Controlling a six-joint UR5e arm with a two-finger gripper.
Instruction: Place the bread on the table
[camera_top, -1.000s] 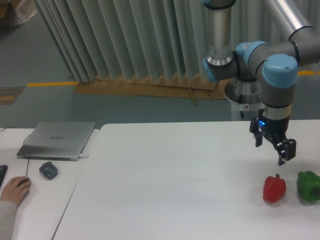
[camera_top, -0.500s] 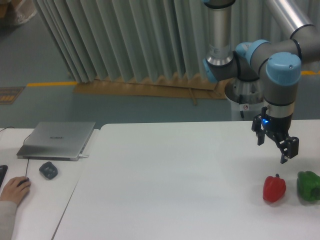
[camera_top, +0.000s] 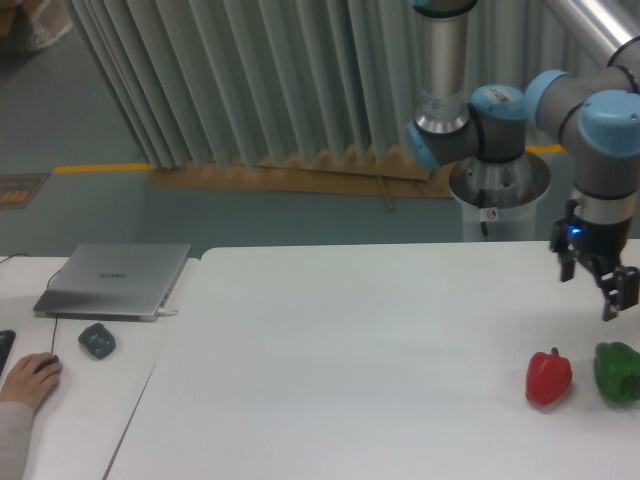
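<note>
With the gripper (camera_top: 597, 287) empty, fingers apart, above the table (camera_top: 350, 350), the green pepper (camera_top: 617, 372) just below it and the red pepper (camera_top: 549, 377) below-left, no bread is in view, so pickup and placement apparently both remain.

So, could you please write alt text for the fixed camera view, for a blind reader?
A robot arm's open, empty gripper hangs above the right edge of a white table, near a red pepper and a green pepper. No bread is visible. A closed laptop lies on a desk at left.
</note>
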